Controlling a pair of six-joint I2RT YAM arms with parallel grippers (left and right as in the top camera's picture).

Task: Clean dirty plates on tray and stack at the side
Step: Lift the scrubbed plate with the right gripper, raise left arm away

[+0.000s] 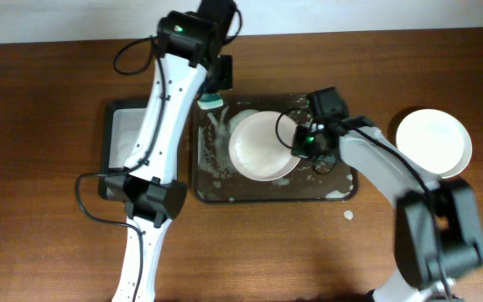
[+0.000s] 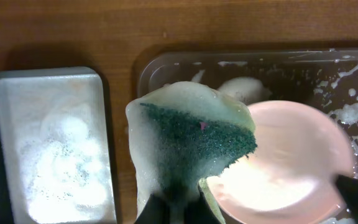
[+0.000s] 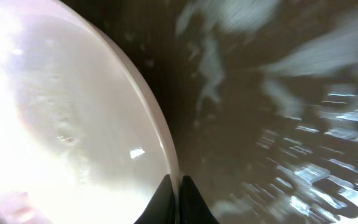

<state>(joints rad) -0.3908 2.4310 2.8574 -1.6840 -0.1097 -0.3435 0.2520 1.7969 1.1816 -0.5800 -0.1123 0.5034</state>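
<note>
A pale plate (image 1: 261, 144) sits tilted on the dark brown tray (image 1: 267, 193), which carries foam patches. My right gripper (image 1: 302, 144) is shut on the plate's right rim; the right wrist view shows the rim (image 3: 166, 149) pinched between the jaws (image 3: 178, 186). My left gripper (image 1: 215, 91) is at the tray's far left corner, shut on a green sponge (image 2: 191, 134) covered in foam, just left of the plate (image 2: 284, 168). Another white plate (image 1: 433, 143) lies on the table to the right of the tray.
A smaller black tray (image 1: 116, 151) with soapy foam lies left of the brown tray, and it shows in the left wrist view (image 2: 48, 143). A small white speck (image 1: 348, 216) lies on the wooden table near the tray's front right corner.
</note>
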